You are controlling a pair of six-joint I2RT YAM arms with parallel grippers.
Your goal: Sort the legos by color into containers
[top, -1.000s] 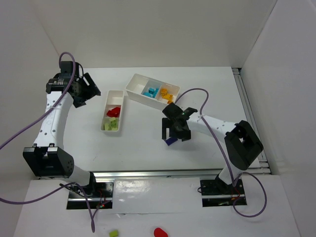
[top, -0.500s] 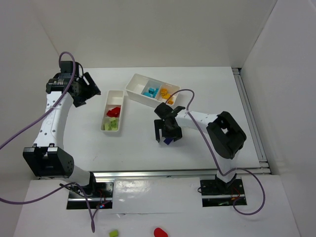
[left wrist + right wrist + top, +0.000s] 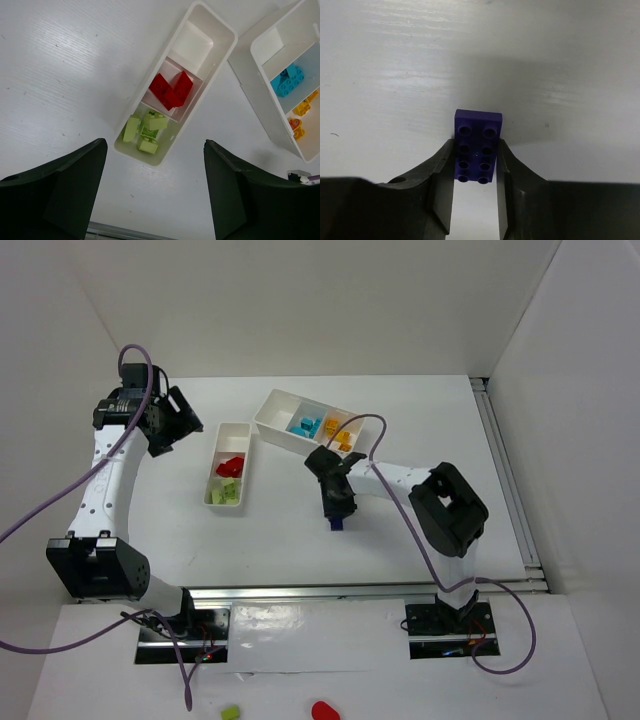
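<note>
The legos were mostly in the two white trays, and one purple lego (image 3: 478, 150) lay apart on the open bench (image 3: 420, 410), in front of the wider tray (image 3: 270, 410). It lay flat with its studs up. The right hand (image 3: 476, 150) had closed on it, one dark finger pressed against each long side. The brick's far end stuck out past the fingertips. Any marks on the studs were too small to read. From above, the right hand (image 3: 337, 508) pointed down at the bench with the purple lego (image 3: 338, 523) just showing beneath it.

The narrower tray (image 3: 227, 47) lay to the left of the wider tray (image 3: 260, 105), the two set at different angles and close at their far ends. In the narrower tray, red legos (image 3: 171, 89) filled the middle compartment and lime green legos (image 3: 146, 131) the nearest one. In the wider tray, cyan legos (image 3: 288, 80) sat in the middle compartment and orange-yellow legos (image 3: 302, 107) in the one at its right end.

The left hand (image 3: 172, 422) hung raised near the bench's far left, beside the narrower tray, its fingers (image 3: 65, 195) spread wide and holding nothing.

On the white ledge in front of the arm bases, off the bench, lay a small lime piece (image 3: 231, 712) and a smooth red blob (image 3: 323, 709), a little apart.
</note>
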